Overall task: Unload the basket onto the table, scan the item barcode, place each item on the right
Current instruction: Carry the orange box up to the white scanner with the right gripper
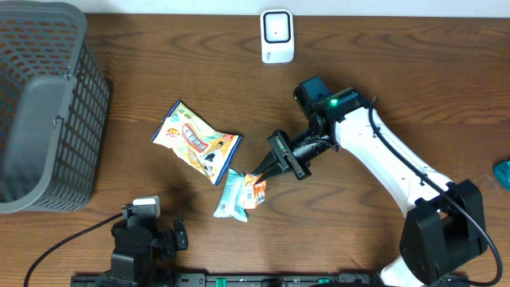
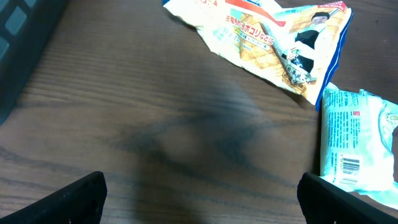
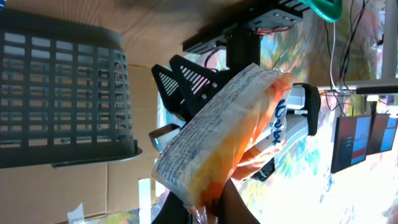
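Observation:
My right gripper (image 1: 257, 173) is shut on the edge of a small orange-and-white snack packet (image 1: 255, 190), held well above the table's middle. In the right wrist view that packet (image 3: 217, 137) fills the centre, pinched at its lower end by the gripper (image 3: 208, 208). A white barcode scanner (image 1: 276, 36) stands at the table's far edge. My left gripper (image 1: 151, 235) rests at the near edge, open (image 2: 205, 208) over bare wood. A light blue packet (image 2: 357, 146) with its barcode showing lies to its right.
A grey mesh basket (image 1: 44, 112) fills the left side. A yellow chips bag (image 1: 195, 142) lies left of centre, with the light blue packet (image 1: 231, 195) just below it. A teal object (image 1: 503, 174) sits at the right edge.

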Robot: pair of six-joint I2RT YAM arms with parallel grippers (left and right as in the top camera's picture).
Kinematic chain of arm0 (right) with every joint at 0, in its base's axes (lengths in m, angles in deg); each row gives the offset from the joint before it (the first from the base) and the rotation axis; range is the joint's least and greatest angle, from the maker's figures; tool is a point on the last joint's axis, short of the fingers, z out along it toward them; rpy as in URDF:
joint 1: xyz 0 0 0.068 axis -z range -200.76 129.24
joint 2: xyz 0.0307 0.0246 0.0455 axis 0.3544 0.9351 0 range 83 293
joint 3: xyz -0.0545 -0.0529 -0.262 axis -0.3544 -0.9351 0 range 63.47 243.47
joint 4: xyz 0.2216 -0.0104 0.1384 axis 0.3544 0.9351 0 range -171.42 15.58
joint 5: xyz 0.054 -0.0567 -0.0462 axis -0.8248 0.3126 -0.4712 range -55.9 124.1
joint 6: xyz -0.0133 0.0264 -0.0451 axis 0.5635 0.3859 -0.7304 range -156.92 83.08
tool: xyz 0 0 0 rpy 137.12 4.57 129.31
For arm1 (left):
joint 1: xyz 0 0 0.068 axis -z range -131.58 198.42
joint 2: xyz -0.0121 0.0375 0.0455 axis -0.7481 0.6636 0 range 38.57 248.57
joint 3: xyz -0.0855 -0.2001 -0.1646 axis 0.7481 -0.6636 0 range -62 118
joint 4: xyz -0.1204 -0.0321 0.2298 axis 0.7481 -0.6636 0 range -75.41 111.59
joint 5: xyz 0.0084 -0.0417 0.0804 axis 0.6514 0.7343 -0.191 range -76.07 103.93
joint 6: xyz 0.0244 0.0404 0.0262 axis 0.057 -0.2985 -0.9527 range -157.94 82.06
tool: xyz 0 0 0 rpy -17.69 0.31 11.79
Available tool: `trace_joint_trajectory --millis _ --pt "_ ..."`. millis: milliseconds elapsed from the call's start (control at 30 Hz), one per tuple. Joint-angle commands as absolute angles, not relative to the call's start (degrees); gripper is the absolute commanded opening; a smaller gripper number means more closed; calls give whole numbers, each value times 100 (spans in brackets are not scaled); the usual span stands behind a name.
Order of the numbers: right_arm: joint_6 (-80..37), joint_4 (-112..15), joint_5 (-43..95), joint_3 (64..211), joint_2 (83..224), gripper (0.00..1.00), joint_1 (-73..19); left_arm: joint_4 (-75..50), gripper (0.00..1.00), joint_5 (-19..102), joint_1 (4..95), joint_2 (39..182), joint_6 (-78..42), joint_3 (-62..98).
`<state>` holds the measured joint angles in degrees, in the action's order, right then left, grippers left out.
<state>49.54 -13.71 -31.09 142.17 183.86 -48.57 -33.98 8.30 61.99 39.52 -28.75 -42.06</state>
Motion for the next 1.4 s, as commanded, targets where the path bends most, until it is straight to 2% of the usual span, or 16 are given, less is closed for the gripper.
trace_joint_trajectory --millis 0,200,367,533,767,1133,1367 --pt "4916 -1371 -3041 14243 18373 1 -4811 -3451 98 878 6212 3917 -2862 -4217" --pt "4687 -1376 -2158 14243 18373 1 -4835 -3451 98 878 6212 3917 -2862 -4217" --pt "3166 -1485 -1042 14243 18373 1 -4837 -3451 98 878 6212 3917 -2862 -4217" --pt "1570 -2324 119 14243 18373 1 -4824 -3451 98 878 6212 3917 -2862 -4217" --pt "-216 -3356 869 14243 18373 1 -4966 -3451 98 878 6212 3917 -2862 -4217" --pt "-1020 -4976 2294 14243 18373 1 -4969 -3451 98 878 6212 3917 -2862 -4217" --pt "-1485 -6836 4285 14243 18703 1 -4973 -3451 98 878 6212 3917 -2862 -4217"
